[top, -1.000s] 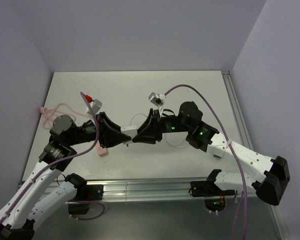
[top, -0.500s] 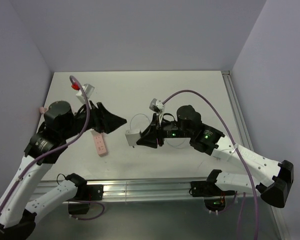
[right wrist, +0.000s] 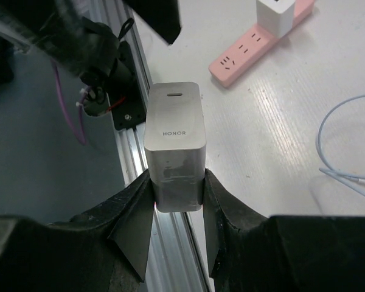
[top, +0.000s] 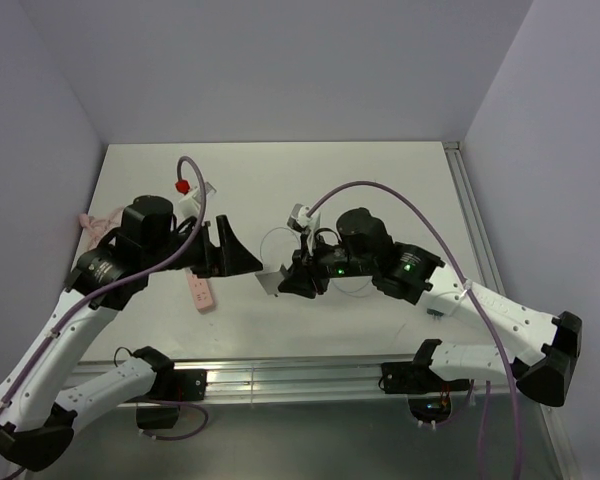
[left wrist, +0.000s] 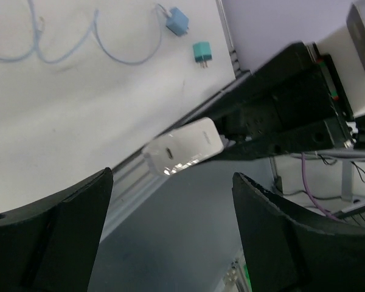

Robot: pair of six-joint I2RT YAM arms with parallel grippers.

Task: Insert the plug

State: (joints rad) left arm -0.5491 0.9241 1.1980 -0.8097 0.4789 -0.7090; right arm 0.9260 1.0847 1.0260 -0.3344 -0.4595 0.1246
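Right end effector [right wrist: 176, 182] clamps a charger [right wrist: 173, 131] (plug wire [right wrist: 321, 143] loops nearby).

A white counter [top: 380, 180] fills the middle of the scene. Three plain, pale lilac walls close it in: a back wall [top: 280, 70], a left wall [top: 30, 150] and a right wall [top: 550, 130]. A metal rail [top: 300, 378] runs along the counter's near edge, with dark grey floor [top: 310, 445] below. The light is soft and even.

Top view: high, behind arm bases, looking down on white tabletop [top: 280, 170]. Both wrist views: close, facing each other, sharing white rectangular charger block [right wrist: 173, 143].
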